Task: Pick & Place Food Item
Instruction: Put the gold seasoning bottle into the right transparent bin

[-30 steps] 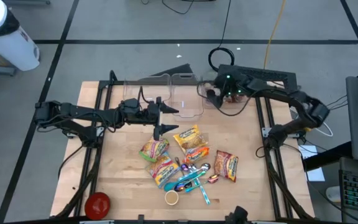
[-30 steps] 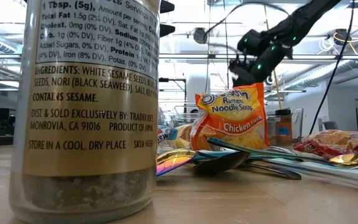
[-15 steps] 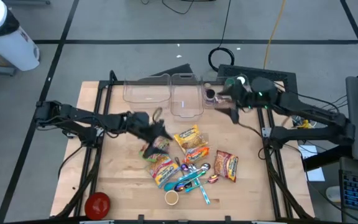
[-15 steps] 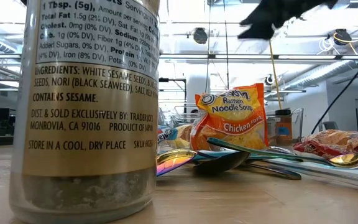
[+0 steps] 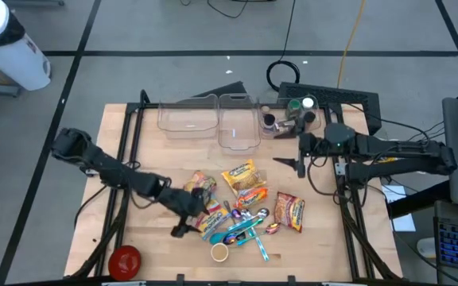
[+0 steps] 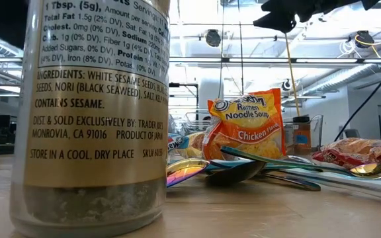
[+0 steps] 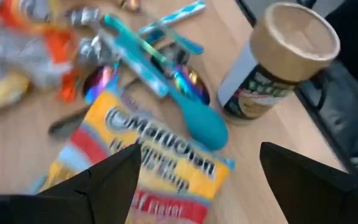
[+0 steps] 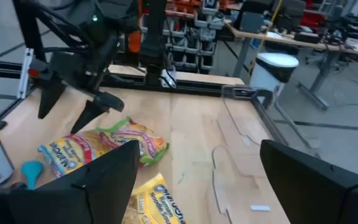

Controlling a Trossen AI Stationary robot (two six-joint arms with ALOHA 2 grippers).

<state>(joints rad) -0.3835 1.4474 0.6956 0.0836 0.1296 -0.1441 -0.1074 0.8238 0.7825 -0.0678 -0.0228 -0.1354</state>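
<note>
From above, we see the left gripper (image 5: 188, 216) low over the pile of ramen packets (image 5: 213, 208) near the middle of the worktop (image 5: 149, 151), its fingers spread. The right gripper (image 5: 291, 164) hangs open toward the right edge, apart from the pile. Three clear containers (image 5: 213, 119) sit along the far edge, and a red lid (image 5: 124, 259) lies near the front left corner.

At worktop level, we face a seasoning jar (image 6: 98, 112), with a chicken ramen packet (image 6: 245, 125) and spoons (image 6: 256, 168) behind it.

Through the left wrist camera, we find the open fingers (image 7: 104, 186) above a Maruchan packet (image 7: 148, 168), beside a teal spoon (image 7: 191, 118) and the jar (image 7: 272, 62).

Through the right wrist camera, we see the left gripper (image 8: 73, 102) over the packets (image 8: 98, 149).
</note>
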